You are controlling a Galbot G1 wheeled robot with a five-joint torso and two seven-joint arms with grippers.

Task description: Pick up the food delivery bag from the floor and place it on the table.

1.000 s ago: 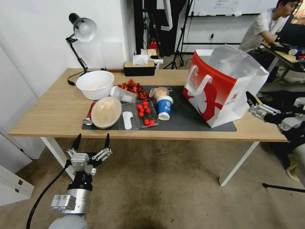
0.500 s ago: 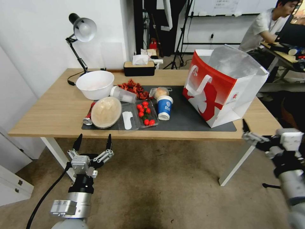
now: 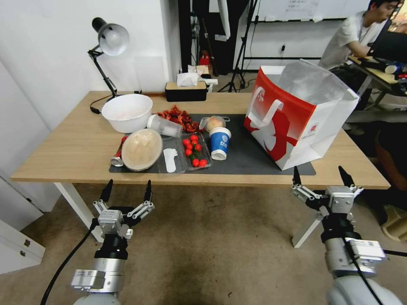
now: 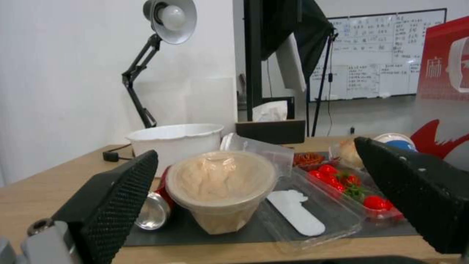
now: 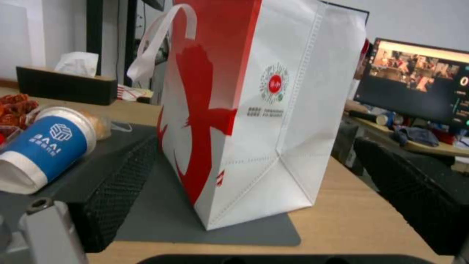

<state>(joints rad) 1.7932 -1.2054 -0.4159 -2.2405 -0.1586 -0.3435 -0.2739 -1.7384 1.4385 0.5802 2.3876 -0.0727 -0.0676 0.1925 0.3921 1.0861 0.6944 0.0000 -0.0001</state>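
The food delivery bag, white and red with foil lining and white strap handles, stands upright on the right end of the dark mat on the table. My right gripper hovers open in front of the table's front edge, just below and in front of the bag, apart from it. My left gripper is open too, low in front of the table near its left leg, holding nothing. In the right wrist view the bag's corner sits between the black pads.
On the mat lie a lidded tub, a tray of tomatoes, a blue paper cup and red snacks. A desk lamp and tissue box stand behind. Brown floor lies before the table.
My right arm has swung from beside the bag's right side down and inward, now in front of the table edge with the fingers pointing forward. The left gripper barely moved.
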